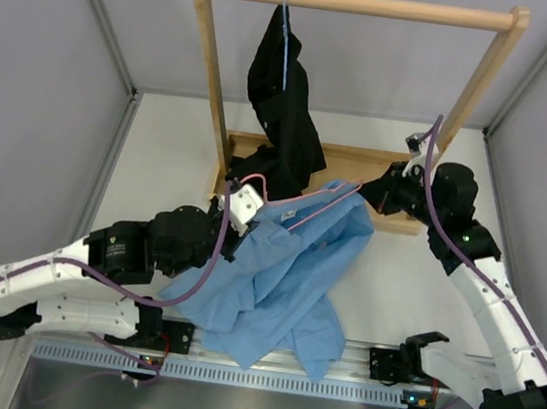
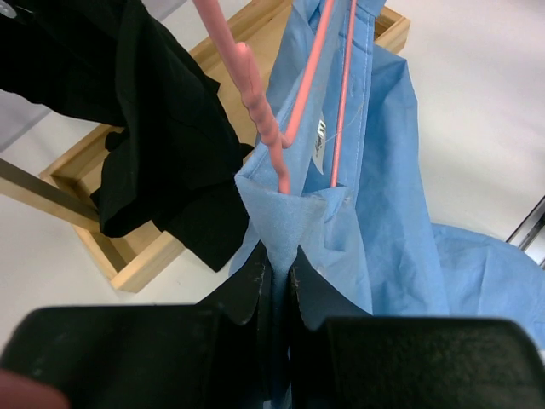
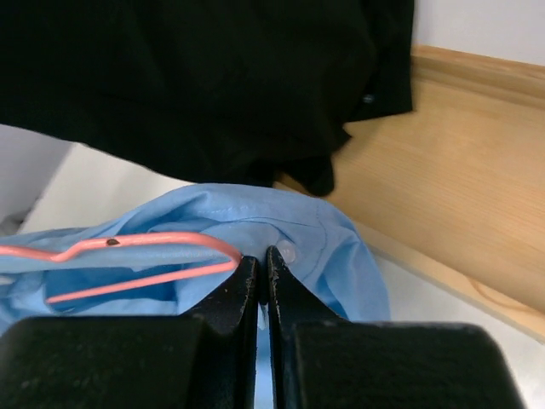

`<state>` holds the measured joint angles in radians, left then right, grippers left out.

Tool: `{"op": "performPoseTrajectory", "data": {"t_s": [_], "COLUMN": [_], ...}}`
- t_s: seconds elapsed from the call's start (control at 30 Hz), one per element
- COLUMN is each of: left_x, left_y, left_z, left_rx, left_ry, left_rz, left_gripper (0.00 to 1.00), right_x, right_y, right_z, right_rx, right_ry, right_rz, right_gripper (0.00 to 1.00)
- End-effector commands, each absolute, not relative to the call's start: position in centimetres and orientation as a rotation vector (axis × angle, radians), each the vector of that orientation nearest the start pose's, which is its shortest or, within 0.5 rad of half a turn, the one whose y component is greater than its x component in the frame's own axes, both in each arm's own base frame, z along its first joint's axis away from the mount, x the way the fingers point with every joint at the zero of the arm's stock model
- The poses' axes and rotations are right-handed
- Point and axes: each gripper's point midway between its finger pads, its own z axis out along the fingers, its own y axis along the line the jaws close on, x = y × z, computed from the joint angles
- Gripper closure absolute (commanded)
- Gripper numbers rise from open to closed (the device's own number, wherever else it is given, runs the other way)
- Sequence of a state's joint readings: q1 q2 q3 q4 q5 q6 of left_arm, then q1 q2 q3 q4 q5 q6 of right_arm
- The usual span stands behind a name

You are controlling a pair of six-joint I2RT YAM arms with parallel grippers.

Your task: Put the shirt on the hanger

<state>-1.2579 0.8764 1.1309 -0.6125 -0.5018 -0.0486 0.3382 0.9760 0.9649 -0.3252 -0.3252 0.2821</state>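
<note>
The light blue shirt (image 1: 285, 267) lies bunched on the table, its upper edge lifted between the two grippers. The pink hanger (image 1: 299, 200) runs through that raised edge. My left gripper (image 1: 243, 209) is shut on a fold of the shirt's collar (image 2: 285, 217), just below the hanger's twisted neck (image 2: 260, 111) and next to the white neck label (image 2: 321, 141). My right gripper (image 1: 368, 192) is shut on the shirt's fabric (image 3: 281, 221) beside a button. The hanger's rounded corner (image 3: 217, 251) touches its left finger.
A black garment (image 1: 282, 105) hangs from a pale blue hanger (image 1: 287, 40) on the wooden rack (image 1: 360, 4), just behind the grippers. It drapes over the rack's base (image 1: 360, 160). A metal rail (image 1: 231, 370) runs along the near edge.
</note>
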Motion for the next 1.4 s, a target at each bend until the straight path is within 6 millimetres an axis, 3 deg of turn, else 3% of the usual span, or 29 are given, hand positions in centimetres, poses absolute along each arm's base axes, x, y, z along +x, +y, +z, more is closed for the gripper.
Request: {"op": "performPoseTrajectory", "data": {"t_s": [0.0, 0.1, 0.27, 0.4, 0.6, 0.73, 0.8, 0.87, 1.0, 1.07, 1.2, 1.23, 1.3, 1.37], "left_x": [16.1, 15.4, 15.8, 16.7, 17.8, 18.1, 18.2, 18.0, 17.3, 17.8, 19.5, 20.0, 20.5, 20.8], "left_y": [-19.5, -19.4, -18.6, -18.5, -18.8, -19.1, -19.2, -19.3, -20.4, -20.3, -20.2, -19.9, -20.1, -20.7], "left_z": [32.6, 32.1, 30.8, 29.2, 29.1, 29.6, 30.3, 30.5, 29.4, 29.1, 29.2, 30.1, 30.8, 32.4], "left_rx": [0.823, 0.871, 0.881, 0.905, 0.904, 0.913, 0.913, 0.937, 1.032, 1.003, 0.871, 0.815, 0.722, 0.640], "left_ry": [1.716, 1.701, 1.712, 1.738, 1.749, 1.742, 1.729, 1.721, 1.747, 1.764, 1.810, 1.804, 1.817, 1.816], "left_rz": [-0.306, -0.338, -0.264, -0.155, -0.056, -0.033, -0.037, -0.046, -0.071, -0.034, 0.093, 0.120, 0.120, 0.074], "left_gripper": [1.00, 1.00, 1.00, 1.00, 1.00, 1.00, 1.00, 1.00, 1.00, 1.00, 1.00, 1.00, 1.00, 1.00], "right_x": [32.4, 32.5, 32.7, 33.8, 36.0, 36.4, 36.3, 36.0, 34.7, 34.2, 31.4, 30.8, 29.0, 27.6], "right_y": [15.6, 16.6, 16.3, 14.8, 12.0, 11.9, 12.4, 13.2, 15.3, 15.8, 16.6, 16.7, 16.7, 17.0], "right_z": [33.3, 33.4, 33.6, 32.6, 30.0, 28.5, 28.9, 29.0, 31.4, 31.8, 32.9, 32.1, 32.9, 32.2], "right_rx": [-0.261, -0.323, -0.366, -0.301, -0.107, -0.094, -0.116, -0.151, -0.223, -0.229, -0.253, -0.230, -0.228, -0.191], "right_ry": [1.729, 1.741, 1.740, 1.790, 1.910, 1.973, 1.947, 1.923, 1.814, 1.791, 1.747, 1.762, 1.725, 1.728], "right_rz": [0.781, 0.917, 0.918, 0.793, 0.552, 0.470, 0.501, 0.553, 0.700, 0.746, 0.837, 0.865, 0.904, 0.965], "right_gripper": [1.00, 1.00, 1.00, 1.00, 1.00, 1.00, 1.00, 1.00, 1.00, 1.00, 1.00, 1.00, 1.00, 1.00]}}
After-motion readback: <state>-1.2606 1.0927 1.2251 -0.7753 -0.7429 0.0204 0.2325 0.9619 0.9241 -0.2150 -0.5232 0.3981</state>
